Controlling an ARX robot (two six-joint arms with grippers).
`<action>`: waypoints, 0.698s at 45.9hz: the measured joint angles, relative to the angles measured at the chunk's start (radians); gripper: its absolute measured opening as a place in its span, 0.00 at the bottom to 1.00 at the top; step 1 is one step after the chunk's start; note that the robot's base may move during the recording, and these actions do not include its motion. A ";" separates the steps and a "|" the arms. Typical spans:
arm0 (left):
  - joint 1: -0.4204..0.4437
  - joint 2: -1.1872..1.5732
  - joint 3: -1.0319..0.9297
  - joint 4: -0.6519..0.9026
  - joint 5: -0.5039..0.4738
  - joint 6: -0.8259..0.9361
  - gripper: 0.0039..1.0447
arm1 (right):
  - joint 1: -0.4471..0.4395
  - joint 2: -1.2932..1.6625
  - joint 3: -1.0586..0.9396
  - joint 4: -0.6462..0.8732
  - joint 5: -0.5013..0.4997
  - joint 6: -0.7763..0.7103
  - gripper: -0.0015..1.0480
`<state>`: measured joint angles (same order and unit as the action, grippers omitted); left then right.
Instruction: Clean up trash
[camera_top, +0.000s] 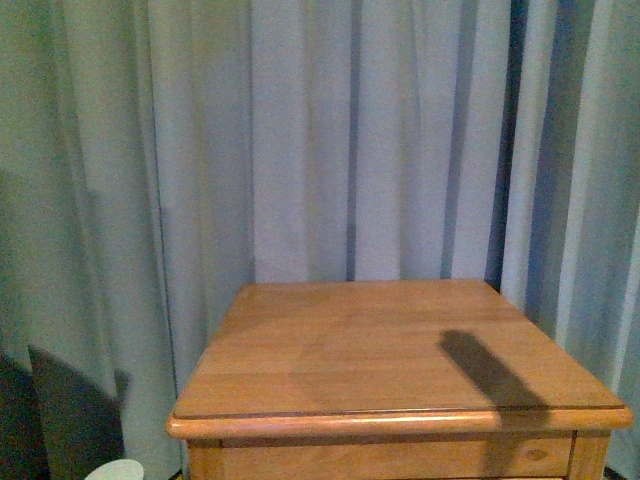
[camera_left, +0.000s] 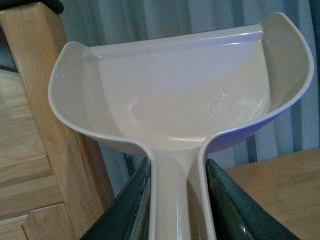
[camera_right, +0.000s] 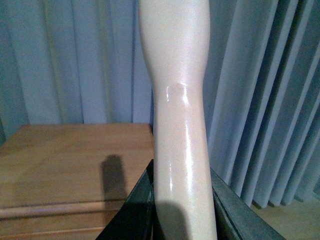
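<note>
No trash shows in any view. My left gripper (camera_left: 176, 200) is shut on the stem of the beige dustpan (camera_left: 185, 95), whose scoop is held up in front of the curtain and holds nothing that I can see. My right gripper (camera_right: 182, 205) is shut on the cream brush handle (camera_right: 177, 90), which rises upright out of the picture; the bristles are out of view. The front view has neither arm in it, only a dark shadow (camera_top: 490, 370) on the wooden table (camera_top: 330, 350).
A pale grey-blue curtain (camera_top: 300, 140) hangs close behind the table. A wooden post (camera_left: 45, 75) stands beside the dustpan in the left wrist view. A small white rim (camera_top: 115, 470) peeks in at the front view's lower left, beside the table.
</note>
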<state>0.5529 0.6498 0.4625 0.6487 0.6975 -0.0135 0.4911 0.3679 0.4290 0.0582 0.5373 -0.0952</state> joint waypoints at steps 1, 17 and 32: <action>0.000 0.000 0.000 0.000 0.000 0.000 0.27 | 0.010 -0.003 -0.011 0.000 0.004 -0.001 0.19; 0.000 0.000 0.000 0.000 0.002 0.000 0.27 | 0.023 -0.004 -0.024 -0.004 0.070 0.000 0.19; 0.000 0.000 0.000 0.000 0.006 0.000 0.27 | 0.023 -0.007 -0.024 -0.004 0.079 0.000 0.19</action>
<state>0.5526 0.6498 0.4625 0.6487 0.7036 -0.0135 0.5137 0.3611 0.4046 0.0540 0.6159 -0.0952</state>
